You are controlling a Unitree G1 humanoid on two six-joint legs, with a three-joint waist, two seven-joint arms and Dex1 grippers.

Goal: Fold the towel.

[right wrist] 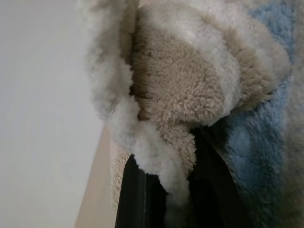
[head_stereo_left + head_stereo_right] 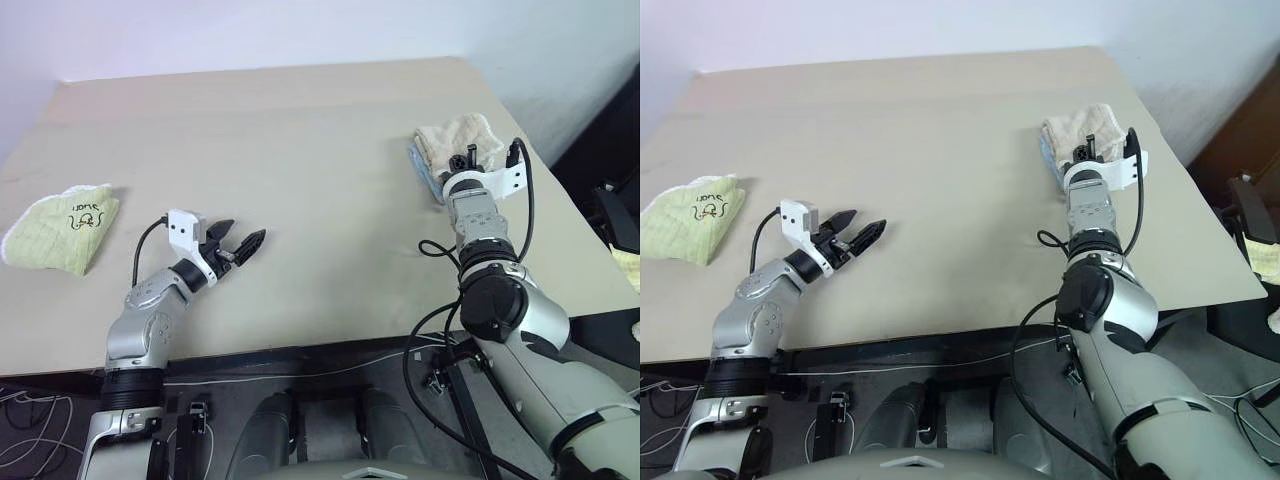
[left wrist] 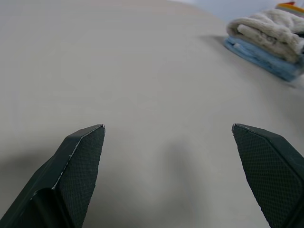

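**Beige towel at the far right edge, wide bare bench between the arms**

The beige towel point(image 2: 458, 138) lies bunched on top of a folded blue cloth point(image 2: 424, 172), close to the right edge of the bench point(image 2: 300, 190) and not far from its far right corner. The right end effector point(image 2: 468, 158) is pushed into this pile; in the right wrist view a fold of the beige pile sits between its dark fingers point(image 1: 135, 197), which stand close together and pinch the towel, with the blue cloth just beside them.

The left end effector point(image 2: 240, 245) hovers near the front edge, toward the left, its two fingers spread wide with nothing between them, pointing across the bench toward the right.

A green cloth point(image 2: 62, 227) lies at the left edge, well apart from both arms. Dark handwriting is on its top face; the letters cannot be read with certainty.

The middle of the bench, from the front edge to the far edge, is bare.
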